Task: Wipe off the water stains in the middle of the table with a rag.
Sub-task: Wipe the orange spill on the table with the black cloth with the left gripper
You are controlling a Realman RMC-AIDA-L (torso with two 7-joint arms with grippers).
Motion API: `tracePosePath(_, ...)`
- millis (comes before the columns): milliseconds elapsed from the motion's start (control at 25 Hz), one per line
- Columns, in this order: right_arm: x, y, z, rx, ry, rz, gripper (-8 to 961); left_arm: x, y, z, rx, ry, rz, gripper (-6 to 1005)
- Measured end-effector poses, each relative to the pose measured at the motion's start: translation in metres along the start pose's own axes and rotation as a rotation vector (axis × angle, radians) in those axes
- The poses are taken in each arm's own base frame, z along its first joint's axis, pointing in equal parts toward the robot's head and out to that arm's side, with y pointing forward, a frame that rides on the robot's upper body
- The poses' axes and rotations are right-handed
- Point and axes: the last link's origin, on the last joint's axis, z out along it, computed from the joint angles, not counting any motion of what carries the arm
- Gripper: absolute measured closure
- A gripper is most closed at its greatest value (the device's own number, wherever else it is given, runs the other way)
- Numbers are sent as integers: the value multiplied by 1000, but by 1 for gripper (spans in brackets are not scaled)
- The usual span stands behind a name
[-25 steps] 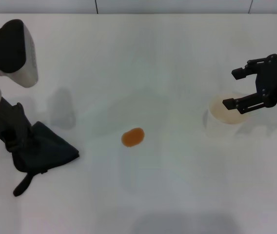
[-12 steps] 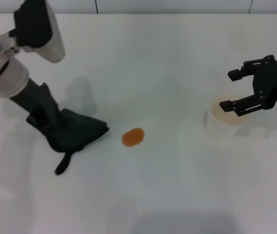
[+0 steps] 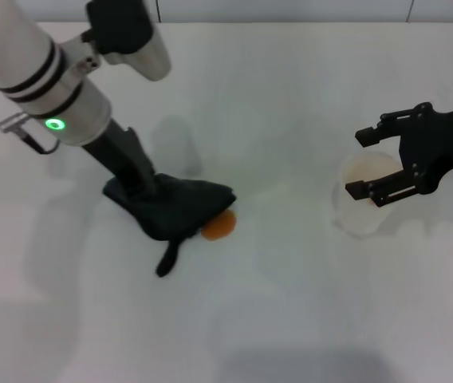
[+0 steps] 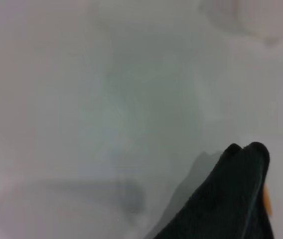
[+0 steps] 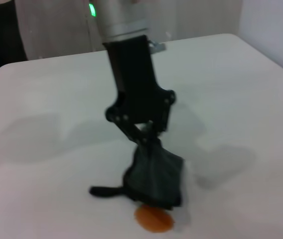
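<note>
Rag point(image 3: 180, 207) clenched in left end effector point(image 3: 148, 191), edge overlapping orange stain point(image 3: 219, 227) on desk point(image 3: 290, 96). Right end effector point(image 3: 372, 164) released, hovering over paper cup point(image 3: 360, 206).

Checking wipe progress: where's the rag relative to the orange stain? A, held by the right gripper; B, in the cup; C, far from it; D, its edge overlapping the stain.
D: the rag, held by the left gripper, overlaps the stain's edge.

Left claw point(image 3: 148, 194) angled down, seemingly clamped; right claw point(image 3: 364, 163) hovers, spread.
</note>
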Motion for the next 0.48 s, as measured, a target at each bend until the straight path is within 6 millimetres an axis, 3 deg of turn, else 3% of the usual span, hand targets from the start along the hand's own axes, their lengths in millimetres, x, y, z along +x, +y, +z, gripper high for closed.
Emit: tracePosePath(480, -10, 8, 8, -44, -30, -37, 114, 27, 16, 28, -34, 5, 41, 922)
